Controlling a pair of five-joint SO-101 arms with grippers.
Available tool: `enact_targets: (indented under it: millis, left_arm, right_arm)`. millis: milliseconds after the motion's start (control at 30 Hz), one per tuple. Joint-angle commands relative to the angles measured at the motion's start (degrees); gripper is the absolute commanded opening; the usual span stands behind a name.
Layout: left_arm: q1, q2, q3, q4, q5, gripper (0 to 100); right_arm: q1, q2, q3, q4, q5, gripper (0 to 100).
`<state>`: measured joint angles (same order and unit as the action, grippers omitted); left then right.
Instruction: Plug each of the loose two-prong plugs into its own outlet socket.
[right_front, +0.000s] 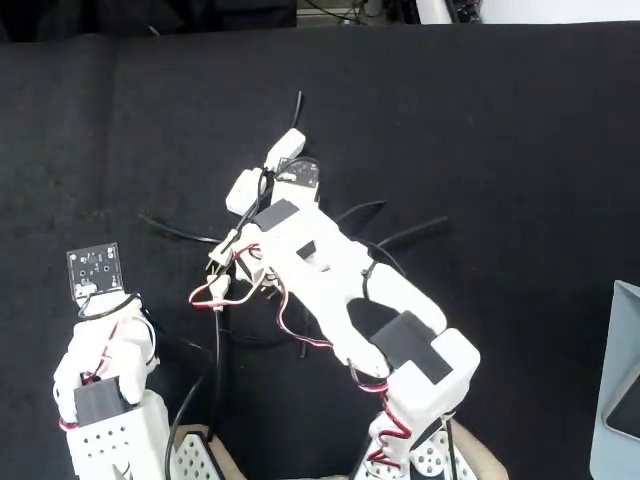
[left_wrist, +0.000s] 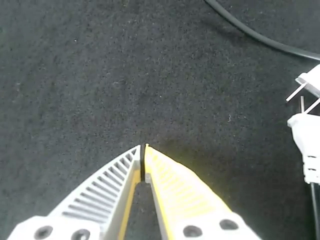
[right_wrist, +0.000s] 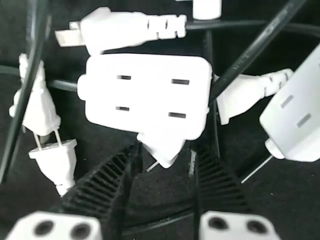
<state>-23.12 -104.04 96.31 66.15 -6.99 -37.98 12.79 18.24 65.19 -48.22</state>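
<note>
My right gripper (right_wrist: 164, 152) stands open just short of a white outlet block (right_wrist: 147, 100) with two pairs of slots. A small white plug (right_wrist: 161, 149) pokes out from under that block, between the black fingers (right_wrist: 115, 175) but apart from them. More loose white two-prong plugs lie around it: one (right_wrist: 125, 30) beyond the block, two (right_wrist: 37, 107) (right_wrist: 55, 162) to one side. A second outlet body (right_wrist: 295, 115) lies on the other side. My left gripper (left_wrist: 144, 148) is shut and empty over bare black cloth, with a white plug (left_wrist: 307, 135) off to its side.
Black cables (right_wrist: 250, 55) cross among the plugs, and one cable (left_wrist: 260, 37) runs past the left gripper. In the high view the right arm (right_front: 320, 270) stretches to the white cluster (right_front: 245, 190) at mid-table; the left arm (right_front: 105, 350) sits near the front left. A grey object (right_front: 620, 380) stands at the right edge.
</note>
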Motion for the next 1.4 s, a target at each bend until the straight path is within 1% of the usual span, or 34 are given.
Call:
enact_targets:
  millis: [0, 100, 167, 600, 667, 767, 800, 833, 933, 1100, 1233, 1300, 1367]
  left_arm:
    - [-0.92, -0.09, 1.01, -0.88, -0.35, 3]
    - [-2.86, -0.18, 1.01, -1.14, -0.35, 3]
    - [-2.86, -0.18, 1.01, -1.14, -0.35, 3]
    - [-2.86, -0.18, 1.01, -1.14, -0.35, 3]
    - [-2.86, -0.18, 1.01, -1.14, -0.35, 3]
    - [-2.86, -0.18, 1.01, -1.14, -0.35, 3]
    - [-2.86, -0.18, 1.01, -1.14, -0.35, 3]
    - [-2.86, -0.18, 1.01, -1.14, -0.35, 3]
    - [-2.86, -0.18, 1.01, -1.14, -0.35, 3]
    - [-2.86, -0.18, 1.01, -1.14, -0.35, 3]
    - [-2.86, -0.18, 1.01, -1.14, -0.35, 3]
    - [-2.86, -0.18, 1.01, -1.14, -0.35, 3]
    - [-2.86, -0.18, 1.01, -1.14, -0.35, 3]
  right_arm:
    - [1.14, -0.04, -3.03, -0.97, -0.62, 15.2]
    - [3.96, 0.31, -2.51, -3.43, -0.62, 15.2]
    - [4.75, 1.01, -2.95, -3.6, -0.62, 15.2]
    - [4.31, 1.63, -2.95, -3.43, -0.53, 14.7]
    - [4.31, 1.54, -2.95, -3.34, -0.18, 11.7]
    - [4.4, 1.54, -2.95, -3.34, 0.26, 0.7]
    - [4.31, 1.54, -2.95, -2.99, 1.41, 1.7]
    - [4.31, 1.45, -3.03, -2.11, 2.73, 2.6]
    - [4.31, 1.45, -5.14, 2.02, 5.01, 1.2]
    - [4.31, 1.45, -12.26, 15.03, 10.55, 1.1]
    - [4.31, 1.45, -16.84, 24.79, 17.05, 1.1]
    - [4.04, 1.45, -17.45, 26.46, 20.22, 1.1]
    - [3.96, 1.98, -17.36, 25.32, 23.3, 1.1]
